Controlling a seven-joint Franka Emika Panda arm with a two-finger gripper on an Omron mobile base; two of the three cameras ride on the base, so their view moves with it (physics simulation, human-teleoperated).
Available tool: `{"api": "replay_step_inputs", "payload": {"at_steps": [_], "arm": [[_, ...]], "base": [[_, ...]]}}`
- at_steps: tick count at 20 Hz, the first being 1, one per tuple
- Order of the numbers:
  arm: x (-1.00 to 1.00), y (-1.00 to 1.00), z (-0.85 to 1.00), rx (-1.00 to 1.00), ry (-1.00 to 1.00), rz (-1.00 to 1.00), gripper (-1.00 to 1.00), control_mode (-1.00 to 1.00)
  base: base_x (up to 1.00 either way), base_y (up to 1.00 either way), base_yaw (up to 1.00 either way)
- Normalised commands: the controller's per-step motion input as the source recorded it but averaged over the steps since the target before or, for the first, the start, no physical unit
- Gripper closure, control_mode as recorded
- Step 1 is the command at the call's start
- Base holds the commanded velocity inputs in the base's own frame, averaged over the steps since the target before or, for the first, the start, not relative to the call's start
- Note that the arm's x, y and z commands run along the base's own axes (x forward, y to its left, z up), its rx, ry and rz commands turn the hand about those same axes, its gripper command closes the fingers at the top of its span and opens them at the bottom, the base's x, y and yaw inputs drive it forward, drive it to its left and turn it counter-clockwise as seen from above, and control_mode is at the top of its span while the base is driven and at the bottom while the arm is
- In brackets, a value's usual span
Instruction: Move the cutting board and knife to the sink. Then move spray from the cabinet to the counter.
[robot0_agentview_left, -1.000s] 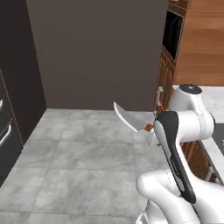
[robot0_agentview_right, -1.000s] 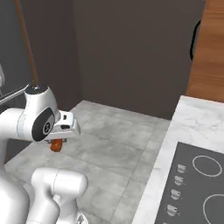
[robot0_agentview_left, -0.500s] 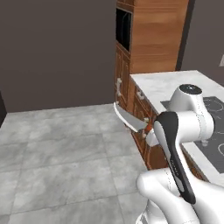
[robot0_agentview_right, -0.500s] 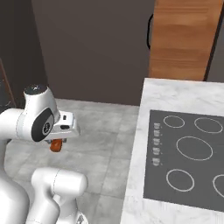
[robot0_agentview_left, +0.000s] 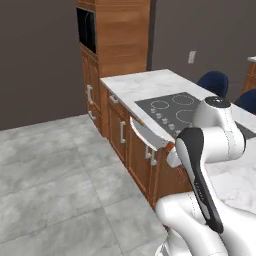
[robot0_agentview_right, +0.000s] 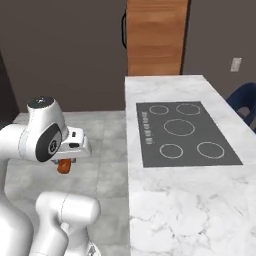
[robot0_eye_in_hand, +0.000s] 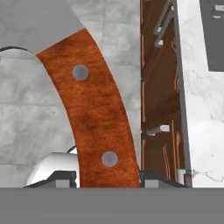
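Observation:
My gripper (robot0_eye_in_hand: 108, 178) is shut on the knife's curved reddish-brown handle (robot0_eye_in_hand: 92, 113), which has two silver rivets. The grey blade (robot0_eye_in_hand: 35, 22) runs away from the hand. In the left base view the silver blade (robot0_agentview_left: 147, 134) sticks out to the left of my arm, over the floor beside the drawers. From the right base view the handle's end (robot0_agentview_right: 64, 166) pokes out below the white hand (robot0_agentview_right: 75, 147). The white marble counter (robot0_agentview_right: 165, 200) lies to my right. The cutting board, sink and spray are out of view.
A black cooktop (robot0_agentview_right: 185, 132) is set into the counter. Brown drawers with grey handles (robot0_agentview_left: 125, 135) sit under it. A tall wooden unit with a built-in oven (robot0_agentview_left: 115, 35) stands at the counter's far end. Blue chairs (robot0_agentview_left: 212, 82) are behind. Grey tiled floor (robot0_agentview_left: 50, 175) spreads left.
The whole picture has swung: the base has turned, bringing the counter and cooktop into view. The knife stays in my gripper, held the same way.

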Motion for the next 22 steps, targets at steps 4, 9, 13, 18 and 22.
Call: {"api": "replay_step_inputs", "payload": {"at_steps": [4, 9, 13, 18, 22], "arm": [[0.0, 0.0, 0.0, 0.0, 0.0, 0.0, 1.0, 1.0], [0.0, 0.0, 0.0, 0.0, 0.0, 0.0, 1.0, 1.0], [0.0, 0.0, 0.0, 0.0, 0.0, 0.0, 1.0, 1.0], [0.0, 0.0, 0.0, 0.0, 0.0, 0.0, 1.0, 1.0], [0.0, 0.0, 0.0, 0.0, 0.0, 0.0, 1.0, 1.0]], "base": [[-0.76, -0.07, -0.4], [-0.8, -0.09, -0.39], [-0.84, -0.14, -0.39], [-0.87, -0.15, -0.39], [-0.83, -0.21, -0.4]]}}
